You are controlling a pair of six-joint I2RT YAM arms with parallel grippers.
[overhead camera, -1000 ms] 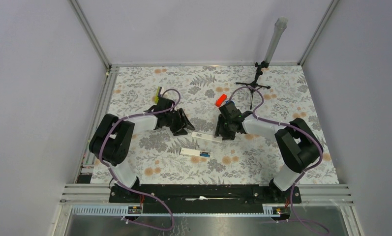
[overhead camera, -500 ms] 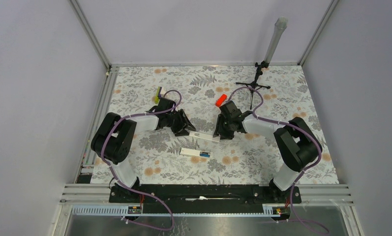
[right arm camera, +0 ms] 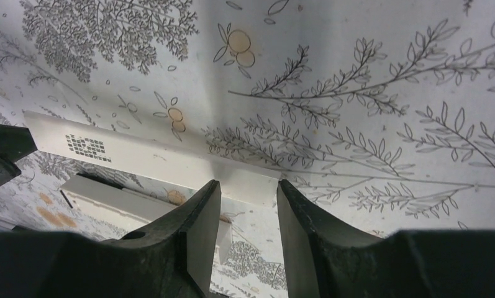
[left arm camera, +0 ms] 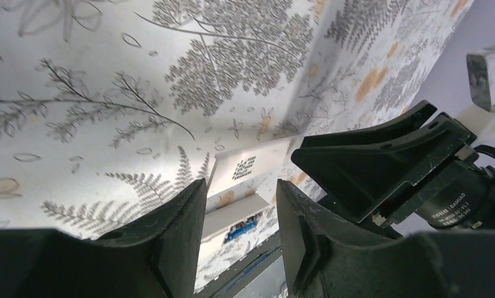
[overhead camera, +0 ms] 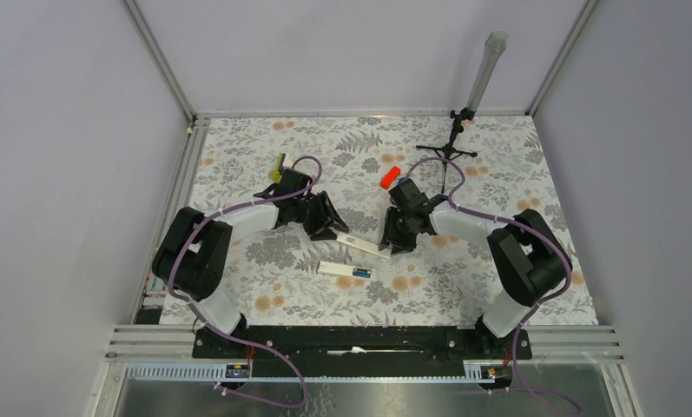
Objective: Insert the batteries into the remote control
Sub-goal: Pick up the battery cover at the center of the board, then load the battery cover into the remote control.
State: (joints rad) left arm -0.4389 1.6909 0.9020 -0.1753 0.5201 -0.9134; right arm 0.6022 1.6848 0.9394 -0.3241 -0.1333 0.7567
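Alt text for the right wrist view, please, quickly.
The right gripper straddles one end of a thin flat white strip, floral tablecloth behind it; whether it pinches the strip is unclear. The remote control lies beside the strip.

Overhead view from behind; two close wrist views, opposite sides of one white strip (left arm camera: 260, 164).

The table (overhead camera: 429, 291), covered in a grey fern-and-flower print, carried a thin white strip (overhead camera: 365, 244) that lay between the left gripper (overhead camera: 335, 229) and the right gripper (overhead camera: 392, 243), its ends at their tips. The remote control (overhead camera: 338, 269) lay just on the near side of both. A red block (overhead camera: 389, 177) sat just behind the right gripper, and a small tripod stand (overhead camera: 447, 149) stood farther beyond it.
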